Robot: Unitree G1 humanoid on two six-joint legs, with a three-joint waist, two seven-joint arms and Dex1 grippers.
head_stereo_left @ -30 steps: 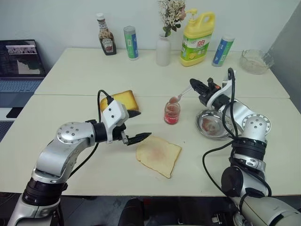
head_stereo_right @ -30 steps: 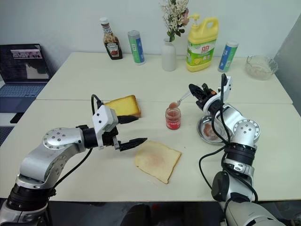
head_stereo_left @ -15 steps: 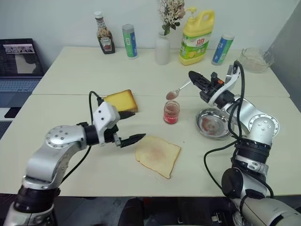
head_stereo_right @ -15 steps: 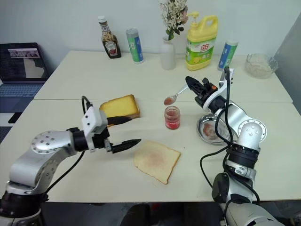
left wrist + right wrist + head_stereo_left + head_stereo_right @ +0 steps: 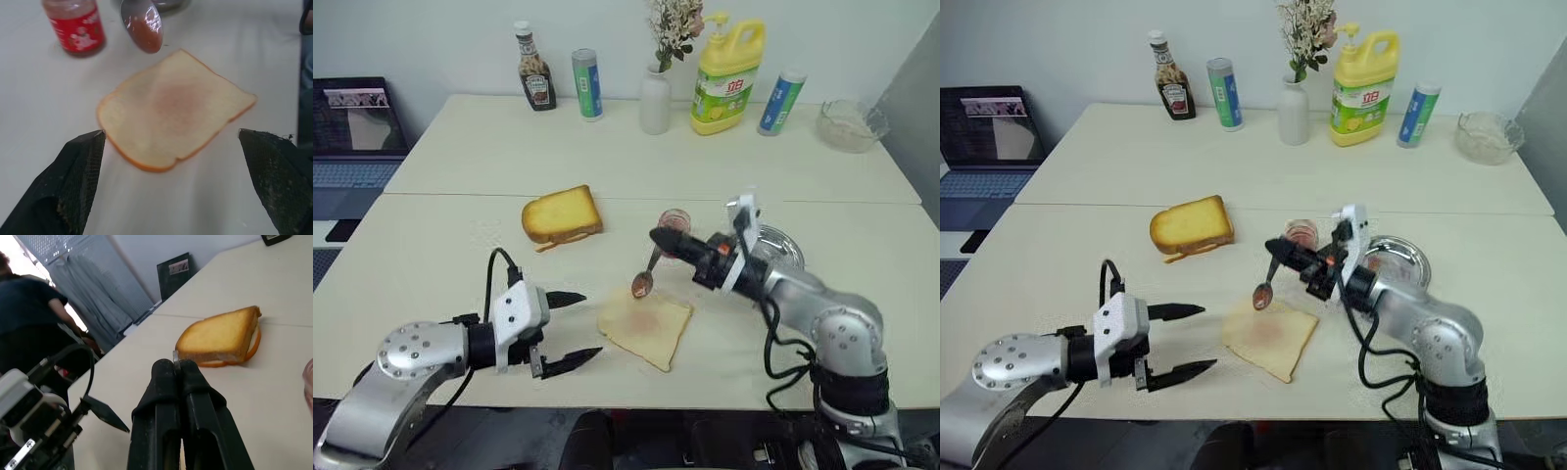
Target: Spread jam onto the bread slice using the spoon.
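The bread slice (image 5: 646,328) lies flat near the table's front edge, with a faint pink smear in its middle. My right gripper (image 5: 661,238) is shut on the handle of the spoon (image 5: 642,284). The spoon hangs bowl-down over the slice's far left edge with red jam in its bowl (image 5: 143,22). Whether it touches the bread I cannot tell. The jam jar (image 5: 76,24) stands just behind, partly hidden by my right gripper in the head views. My left gripper (image 5: 579,326) is open and low over the table, left of the slice and apart from it.
A thick yellow bread chunk (image 5: 562,212) lies behind and left of the slice. A steel dish (image 5: 781,250) sits to the right behind my right arm. A ketchup bottle (image 5: 534,80), cans, a vase, a yellow detergent bottle (image 5: 726,67) and a glass bowl line the far side. A laptop (image 5: 352,132) stands at left. A person (image 5: 29,308) is beyond the table.
My right gripper carried the spoon from above the jar toward me and down to the slice's far edge, rolling the bowl downward. My left gripper drew back from the slice, still open.
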